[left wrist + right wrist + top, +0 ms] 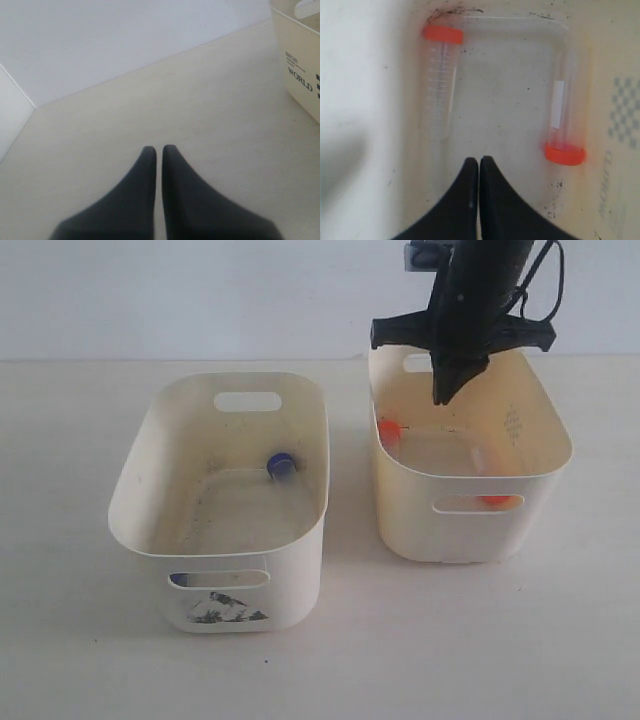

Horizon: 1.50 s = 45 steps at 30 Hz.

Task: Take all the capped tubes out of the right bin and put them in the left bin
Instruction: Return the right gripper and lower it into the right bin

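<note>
Two clear tubes with orange caps lie in the right bin [545,430]: one tube [440,85] along one side wall, its cap [390,428] at the bin's left, the other tube [560,125] along the opposite wall, its cap [494,500] glowing through the front handle slot. My right gripper [479,160] hangs shut and empty above this bin [443,395], between the two tubes. A blue cap [281,464] of a tube shows in the left bin [130,510], which has a dark sticker. My left gripper [158,149] is shut and empty over bare table, out of the exterior view.
A corner of a cream bin [300,75] with "WORLD" printed on it shows at the edge of the left wrist view. The table [400,640] is pale, with a white wall behind. Dark specks mark the right bin's floor [510,100].
</note>
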{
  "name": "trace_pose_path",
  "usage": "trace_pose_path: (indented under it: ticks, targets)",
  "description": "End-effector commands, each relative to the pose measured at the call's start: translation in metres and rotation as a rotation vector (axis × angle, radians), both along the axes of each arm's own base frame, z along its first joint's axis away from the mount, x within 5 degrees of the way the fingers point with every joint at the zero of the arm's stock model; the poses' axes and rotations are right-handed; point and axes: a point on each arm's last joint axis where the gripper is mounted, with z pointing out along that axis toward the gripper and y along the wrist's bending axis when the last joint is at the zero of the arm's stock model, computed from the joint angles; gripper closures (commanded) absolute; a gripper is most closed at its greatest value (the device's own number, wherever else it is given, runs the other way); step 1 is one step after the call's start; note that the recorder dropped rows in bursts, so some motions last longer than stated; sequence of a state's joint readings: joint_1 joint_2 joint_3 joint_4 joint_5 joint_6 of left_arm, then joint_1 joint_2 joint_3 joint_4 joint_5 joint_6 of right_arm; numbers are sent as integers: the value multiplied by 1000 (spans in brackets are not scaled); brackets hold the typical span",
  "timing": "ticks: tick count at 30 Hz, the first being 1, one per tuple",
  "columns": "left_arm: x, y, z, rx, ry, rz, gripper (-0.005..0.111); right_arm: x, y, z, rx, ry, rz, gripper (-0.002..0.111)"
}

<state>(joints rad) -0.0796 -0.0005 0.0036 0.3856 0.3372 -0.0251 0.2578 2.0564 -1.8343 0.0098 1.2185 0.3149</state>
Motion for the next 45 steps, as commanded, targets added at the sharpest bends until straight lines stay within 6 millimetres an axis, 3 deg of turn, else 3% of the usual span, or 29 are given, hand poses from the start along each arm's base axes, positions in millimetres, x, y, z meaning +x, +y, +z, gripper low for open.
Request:
trace_pose_path:
  ticks: [1, 8, 13, 27, 35, 45]
  targets:
    - [0, 0, 1, -12, -4, -4, 102, 5, -4, -13, -17, 28, -10, 108]
    - [0, 0, 1, -12, -4, -4, 102, 11, -15, -27, -24, 58, -37, 108]
    - [0, 0, 1, -12, -4, -4, 102, 11, -15, -27, -9, 62, -41, 108]
    - [0, 0, 1, -12, -4, -4, 102, 15, -13, -50, -17, 115, -41, 108]
    - [0, 0, 1, -12, -4, -4, 102, 13, -11, -75, 0, 191, -32, 108]
    - [0, 0, 1, -12, -4, -4, 102, 14, -8, -84, 14, 213, 8, 108]
